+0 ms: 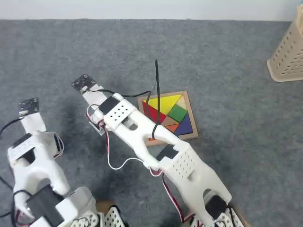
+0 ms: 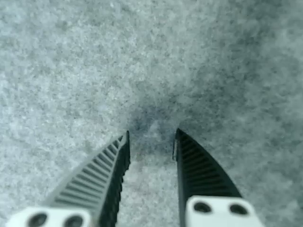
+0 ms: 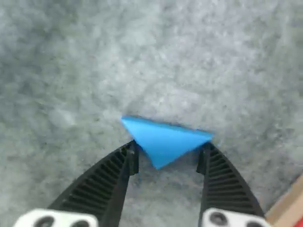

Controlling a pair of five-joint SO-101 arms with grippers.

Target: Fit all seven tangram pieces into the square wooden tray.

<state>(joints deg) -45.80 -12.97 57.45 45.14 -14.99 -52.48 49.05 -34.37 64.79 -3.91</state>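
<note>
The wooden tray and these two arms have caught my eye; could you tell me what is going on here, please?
The right gripper sits low over the grey mat, open, with a light blue triangle lying between its jaws, not yet picked up. The wooden tray nearby already holds several coloured pieces. The left gripper hangs open over bare mat, holding nothing.

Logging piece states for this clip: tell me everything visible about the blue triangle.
The blue triangle is a flat, light-blue piece, smooth and matte, looking like painted wood. It lies on the grey mat, outside the tray, one point toward the right gripper. The open fingers flank it, tips at its edges; real contact is unclear.
</note>
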